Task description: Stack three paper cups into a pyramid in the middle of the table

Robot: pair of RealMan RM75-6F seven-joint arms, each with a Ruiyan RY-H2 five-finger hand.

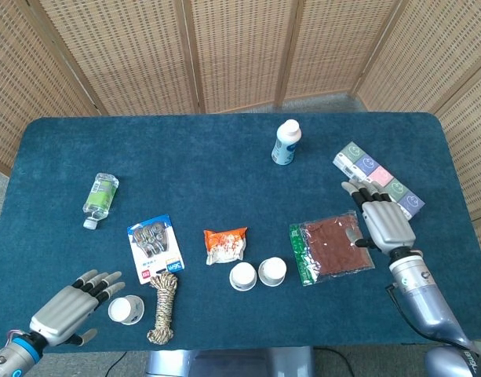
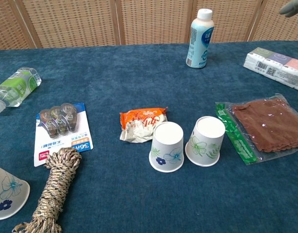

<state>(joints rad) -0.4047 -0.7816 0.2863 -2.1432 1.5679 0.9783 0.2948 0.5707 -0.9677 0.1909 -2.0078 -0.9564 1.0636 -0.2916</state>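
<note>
Two upturned paper cups stand side by side near the table's front middle, one (image 1: pixel 242 276) (image 2: pixel 167 146) to the left of the other (image 1: pixel 272 272) (image 2: pixel 205 141). A third upturned cup (image 1: pixel 125 309) (image 2: pixel 8 192) stands at the front left beside a rope coil (image 1: pixel 164 307) (image 2: pixel 54 191). My left hand (image 1: pixel 67 307) hovers just left of that third cup, fingers spread, holding nothing. My right hand (image 1: pixel 379 221) is open at the right, over the edge of a brown packet (image 1: pixel 333 248) (image 2: pixel 269 124); only a fingertip (image 2: pixel 290 8) shows in the chest view.
An orange snack pack (image 1: pixel 225 244) (image 2: pixel 142 123) lies just behind the two cups. A blister card (image 1: pixel 154 244) (image 2: pixel 62 126), a small lying bottle (image 1: pixel 100 197) (image 2: pixel 16 86), a white upright bottle (image 1: pixel 285 143) (image 2: pixel 200 38) and a pastel box (image 1: pixel 378 177) (image 2: pixel 276 68) lie around the table.
</note>
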